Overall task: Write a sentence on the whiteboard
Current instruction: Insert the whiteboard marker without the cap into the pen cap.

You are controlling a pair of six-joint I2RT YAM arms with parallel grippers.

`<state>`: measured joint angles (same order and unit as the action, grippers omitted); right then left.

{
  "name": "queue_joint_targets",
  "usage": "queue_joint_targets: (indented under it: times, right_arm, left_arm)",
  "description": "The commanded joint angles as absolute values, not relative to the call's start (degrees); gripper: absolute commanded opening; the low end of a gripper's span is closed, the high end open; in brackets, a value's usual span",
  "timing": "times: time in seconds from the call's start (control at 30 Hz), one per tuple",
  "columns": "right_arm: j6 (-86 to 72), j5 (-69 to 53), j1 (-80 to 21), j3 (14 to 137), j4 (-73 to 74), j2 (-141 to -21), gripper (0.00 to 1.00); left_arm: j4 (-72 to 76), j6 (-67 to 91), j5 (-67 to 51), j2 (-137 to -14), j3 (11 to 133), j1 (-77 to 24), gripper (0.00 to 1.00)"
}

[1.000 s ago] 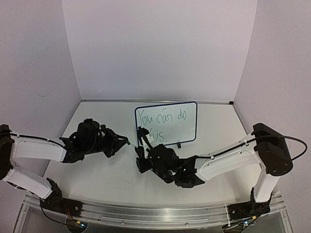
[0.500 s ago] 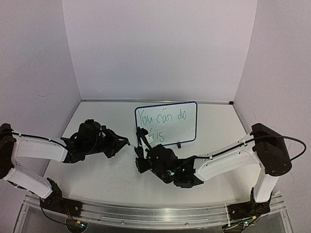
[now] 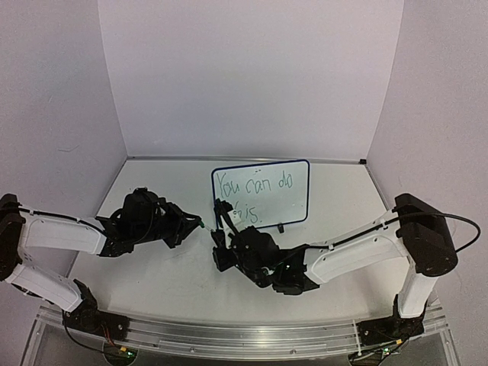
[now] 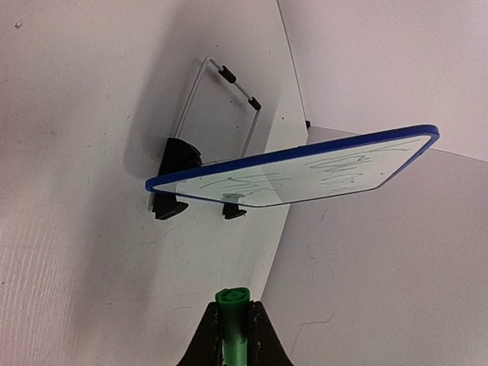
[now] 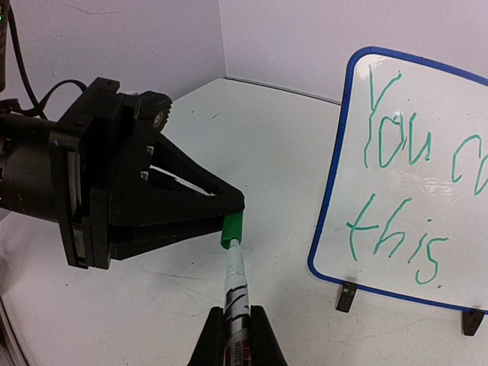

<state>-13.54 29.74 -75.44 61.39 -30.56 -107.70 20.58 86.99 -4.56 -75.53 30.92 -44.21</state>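
The whiteboard (image 3: 263, 194) stands upright at the table's middle back on two black clip feet. On it is the green sentence (image 5: 393, 236), "You can do this.", in two lines. My left gripper (image 4: 232, 306) is shut on a green marker cap (image 4: 232, 328), in front of the board and to its left. My right gripper (image 5: 236, 311) is shut on the white marker pen (image 5: 238, 282). The pen's tip sits at the mouth of the cap (image 5: 231, 229), which sticks out of the left gripper (image 5: 232, 210). From above, the two grippers meet just left of the board's lower corner (image 3: 210, 227).
A thin wire stand (image 4: 221, 99) props the board from behind. Lilac walls (image 3: 252, 76) close the table on three sides. The arm bases sit on a rail (image 3: 229, 335) at the near edge.
The right gripper with the pen has crept slightly left toward the left gripper and the cap. The board has not moved.
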Motion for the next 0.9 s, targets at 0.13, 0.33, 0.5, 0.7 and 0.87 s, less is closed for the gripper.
queue_joint_targets:
  times: [0.13, 0.33, 0.5, 0.7, 0.87]
  right_arm:
    - [-13.3, 30.2, -75.3, 62.4, -32.1, -108.0, 0.00]
    - [-13.3, 30.0, -75.3, 62.3, -32.3, -107.9, 0.00]
    - [-13.3, 30.0, -75.3, 61.8, -32.7, -107.6, 0.00]
    - [-13.5, 29.9, -75.3, 61.5, -32.9, -107.4, 0.00]
    - [-13.4, 30.4, -75.4, 60.8, -33.2, -106.9, 0.00]
  left_arm:
    - [24.5, 88.6, -4.0, -75.2, 30.3, -44.6, 0.00]
    - [24.4, 89.0, -3.6, -74.9, 29.9, -44.6, 0.00]
    - [25.1, 89.4, -3.3, -75.4, 29.5, -44.6, 0.00]
    - [25.7, 89.6, -2.8, -75.4, 29.4, -44.6, 0.00]
    - [25.7, 90.0, -2.1, -75.3, 29.0, -44.6, 0.00]
